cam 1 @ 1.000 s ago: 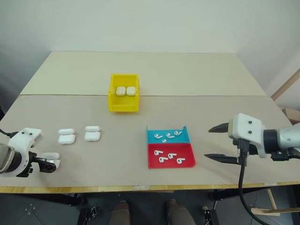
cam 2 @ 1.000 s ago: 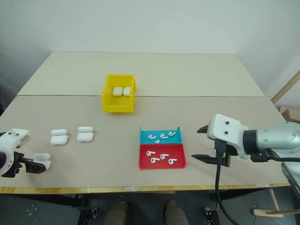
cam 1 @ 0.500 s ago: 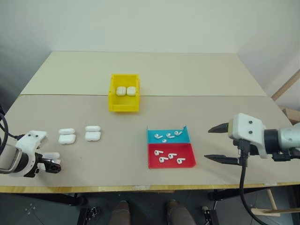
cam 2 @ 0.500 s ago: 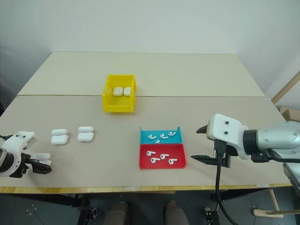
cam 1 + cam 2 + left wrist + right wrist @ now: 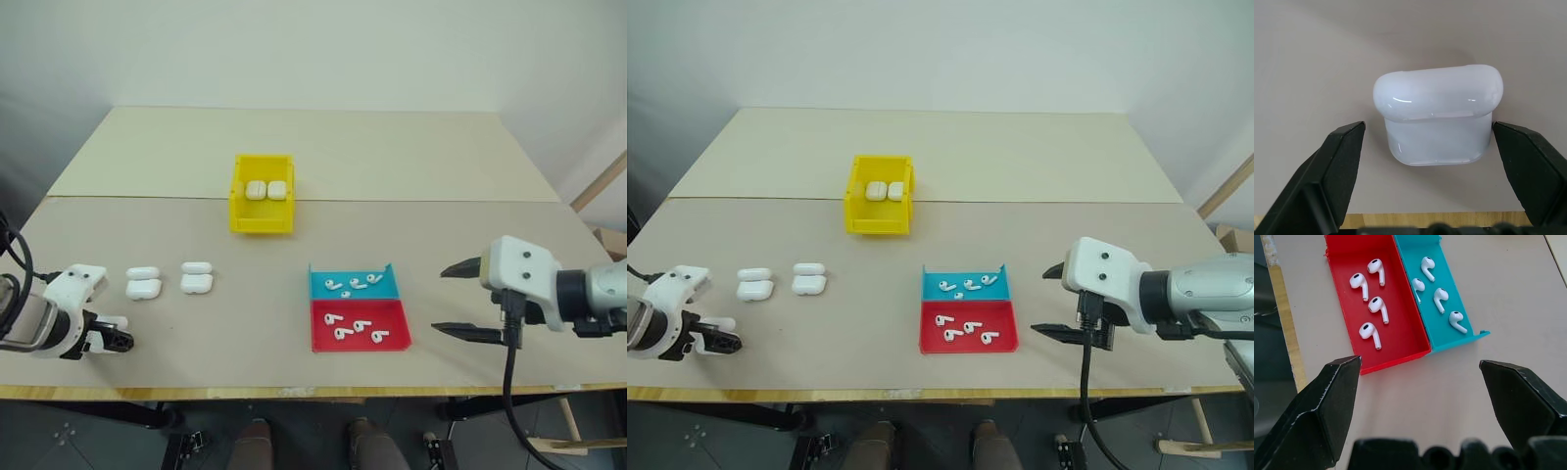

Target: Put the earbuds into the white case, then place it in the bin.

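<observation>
A shut white case [image 5: 1437,105] lies on the table near the front left edge, between the fingers of my open left gripper [image 5: 110,331], which points steeply down at it. Two more white cases [image 5: 143,284] [image 5: 197,278] lie further in with lids flipped open. The yellow bin [image 5: 261,223] stands toward the back and holds two cases [image 5: 266,190]. Several earbuds [image 5: 1371,298] lie in the red and blue tray [image 5: 394,290]. My right gripper [image 5: 441,300] hovers open and empty to the right of the tray.
The table's front edge [image 5: 294,392] runs just below both grippers. A seam [image 5: 392,201] crosses the table under the bin. A black cable [image 5: 506,382] hangs from the right hand over the edge.
My left hand has rolled at the wrist and edged slightly inward along the front edge, still astride the case. The right arm has not moved.
</observation>
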You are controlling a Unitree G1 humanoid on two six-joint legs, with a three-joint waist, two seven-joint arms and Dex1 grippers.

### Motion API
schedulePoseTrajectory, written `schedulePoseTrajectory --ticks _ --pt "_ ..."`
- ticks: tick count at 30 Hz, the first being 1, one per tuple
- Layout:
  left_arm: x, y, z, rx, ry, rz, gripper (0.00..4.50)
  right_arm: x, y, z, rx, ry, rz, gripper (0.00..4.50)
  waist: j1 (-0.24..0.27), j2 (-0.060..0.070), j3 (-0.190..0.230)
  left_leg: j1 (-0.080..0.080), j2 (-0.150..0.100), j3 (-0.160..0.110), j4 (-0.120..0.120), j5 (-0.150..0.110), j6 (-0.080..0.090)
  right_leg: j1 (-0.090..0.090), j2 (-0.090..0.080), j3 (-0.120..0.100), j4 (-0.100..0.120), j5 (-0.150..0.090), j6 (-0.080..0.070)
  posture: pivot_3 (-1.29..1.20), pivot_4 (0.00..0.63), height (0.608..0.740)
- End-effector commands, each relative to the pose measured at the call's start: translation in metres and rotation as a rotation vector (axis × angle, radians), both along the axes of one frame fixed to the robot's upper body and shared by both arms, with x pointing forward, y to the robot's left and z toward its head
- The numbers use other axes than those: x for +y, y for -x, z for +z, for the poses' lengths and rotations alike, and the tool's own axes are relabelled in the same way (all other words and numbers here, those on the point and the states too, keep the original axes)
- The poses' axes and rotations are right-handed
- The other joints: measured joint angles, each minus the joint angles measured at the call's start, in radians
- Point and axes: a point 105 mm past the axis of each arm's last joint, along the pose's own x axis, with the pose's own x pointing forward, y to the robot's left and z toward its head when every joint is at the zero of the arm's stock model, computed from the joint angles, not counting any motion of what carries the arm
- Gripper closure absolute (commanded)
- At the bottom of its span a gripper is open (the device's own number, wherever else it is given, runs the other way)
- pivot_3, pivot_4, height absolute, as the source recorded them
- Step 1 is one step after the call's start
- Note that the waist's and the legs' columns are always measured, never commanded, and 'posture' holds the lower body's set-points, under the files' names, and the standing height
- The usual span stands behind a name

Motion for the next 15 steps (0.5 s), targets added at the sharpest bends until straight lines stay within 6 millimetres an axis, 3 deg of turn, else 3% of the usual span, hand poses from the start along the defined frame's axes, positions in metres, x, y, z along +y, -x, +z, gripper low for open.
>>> schedulePoseTrajectory --ticks 1,15 --pt "-0.0024 -0.0015 -0.0015 0.005 0.002 -0.009 0.00 0.0007 0.0022 0.0096 -0.045 0.018 -0.002 0.02 0.001 0.000 0.000 0.000 0.000 0.000 0.000 0.000 0.000 0.000 0.000 0.000 0.000 0.000 0.000 0.00 0.150 0.740" --pt "-0.0094 -0.0018 -0.0004 0.018 0.000 -0.051 0.00 0.0005 0.0031 0.0078 -0.042 0.017 -0.018 0.02 0.014 0.000 0.000 0.000 0.000 0.000 0.000 0.000 0.000 0.000 0.000 0.000 0.000 0.000 0.000 0.00 0.150 0.740"
